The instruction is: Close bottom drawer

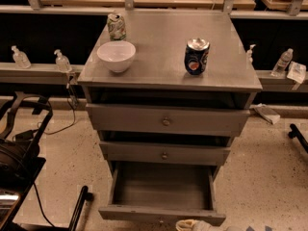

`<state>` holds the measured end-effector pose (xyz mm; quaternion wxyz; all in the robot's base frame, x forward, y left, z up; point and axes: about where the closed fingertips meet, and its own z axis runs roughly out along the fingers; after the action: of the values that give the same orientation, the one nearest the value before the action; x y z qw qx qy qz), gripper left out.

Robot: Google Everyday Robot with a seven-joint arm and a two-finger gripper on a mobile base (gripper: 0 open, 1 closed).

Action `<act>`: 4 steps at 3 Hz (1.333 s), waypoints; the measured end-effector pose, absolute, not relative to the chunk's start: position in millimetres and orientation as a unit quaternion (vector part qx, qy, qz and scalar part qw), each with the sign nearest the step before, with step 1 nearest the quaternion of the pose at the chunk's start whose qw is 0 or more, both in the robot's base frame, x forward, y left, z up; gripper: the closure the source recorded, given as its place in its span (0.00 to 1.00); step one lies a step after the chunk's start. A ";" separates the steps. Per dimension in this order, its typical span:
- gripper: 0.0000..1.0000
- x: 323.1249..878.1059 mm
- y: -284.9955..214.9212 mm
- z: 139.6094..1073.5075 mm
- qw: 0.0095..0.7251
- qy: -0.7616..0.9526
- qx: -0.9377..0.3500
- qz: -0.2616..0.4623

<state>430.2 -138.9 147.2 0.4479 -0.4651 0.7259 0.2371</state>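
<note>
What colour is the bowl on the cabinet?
The bowl is white, camera view; the hand is near the bottom drawer.

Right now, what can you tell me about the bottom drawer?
The bottom drawer is a dull grey box, the lowest of three in the cabinet. It is pulled far out, sits level, and looks empty inside. Its flat front faces the camera at the picture's lower edge. The pale gripper sits just before that front, right of centre; whether it touches is unclear.

The bottom drawer stood pulled well out of the grey cabinet, the gripper lay at the picture's lower edge just before its front, and a white bowl, a blue can and a green can rested on top.
</note>
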 end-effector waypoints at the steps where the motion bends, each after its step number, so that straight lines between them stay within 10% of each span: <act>1: 1.00 410.1 -134.3 141.8 0.429 0.727 -0.478 0.242; 4: 1.00 414.9 -136.6 135.8 0.413 0.729 -0.490 0.242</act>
<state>414.9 -136.6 135.8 0.4130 -0.4898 0.7288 0.2416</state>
